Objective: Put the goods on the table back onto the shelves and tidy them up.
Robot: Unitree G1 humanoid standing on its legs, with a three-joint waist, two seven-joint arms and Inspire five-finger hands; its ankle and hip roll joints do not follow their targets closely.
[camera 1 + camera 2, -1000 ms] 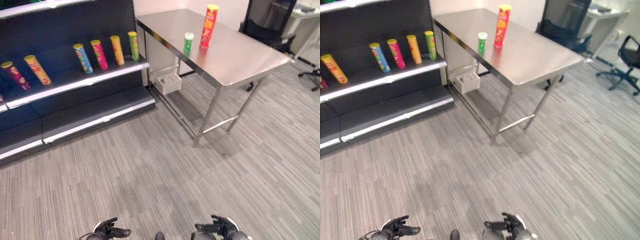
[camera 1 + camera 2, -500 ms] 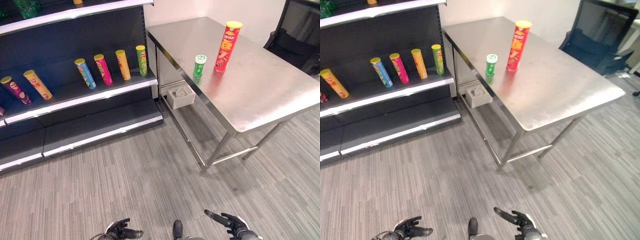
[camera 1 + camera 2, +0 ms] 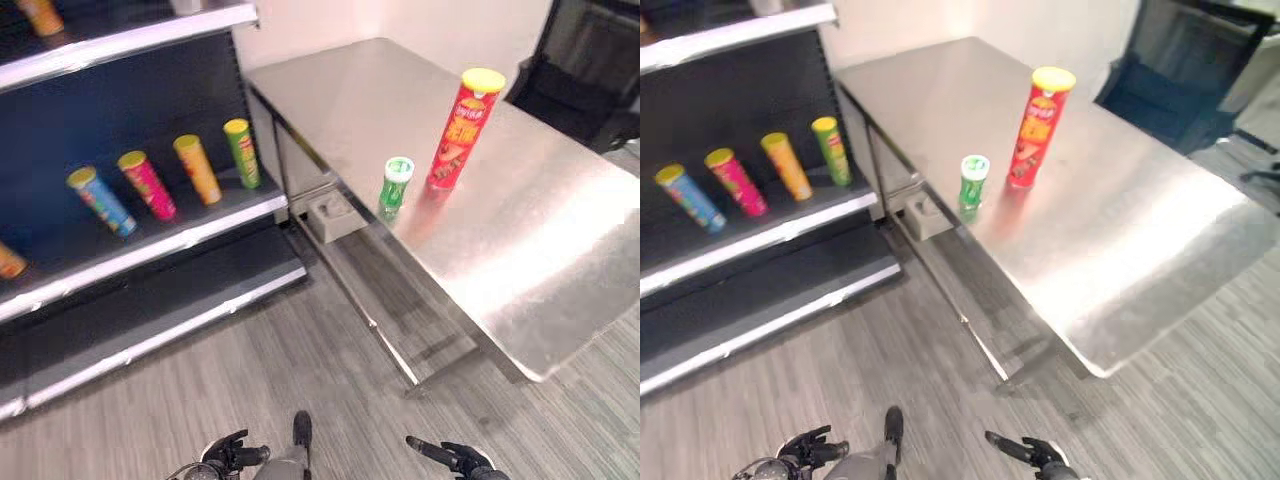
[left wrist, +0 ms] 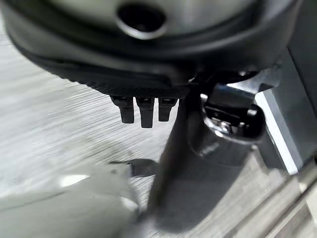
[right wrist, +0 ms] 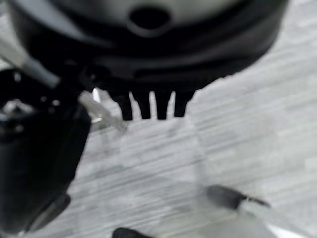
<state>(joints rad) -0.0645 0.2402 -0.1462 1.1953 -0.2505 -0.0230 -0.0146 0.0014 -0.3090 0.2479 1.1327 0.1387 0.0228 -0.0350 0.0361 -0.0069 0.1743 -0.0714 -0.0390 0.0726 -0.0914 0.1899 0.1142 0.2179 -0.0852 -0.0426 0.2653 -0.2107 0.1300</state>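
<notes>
1. Two goods stand upright on the steel counter [image 3: 520, 250]: a tall red can [image 3: 456, 130] and a short green can [image 3: 394, 187], just beside it on the shelf's side.
2. Four cans lean on the dark shelf [image 3: 150, 255] left of the counter: blue [image 3: 98, 201], pink [image 3: 147, 185], orange [image 3: 197, 169], green [image 3: 240, 153].
3. Both hands hang low over the floor, well short of the counter: left hand [image 3: 228, 457] and right hand [image 3: 450, 458], each relaxed with fingers loose, holding nothing.
</notes>
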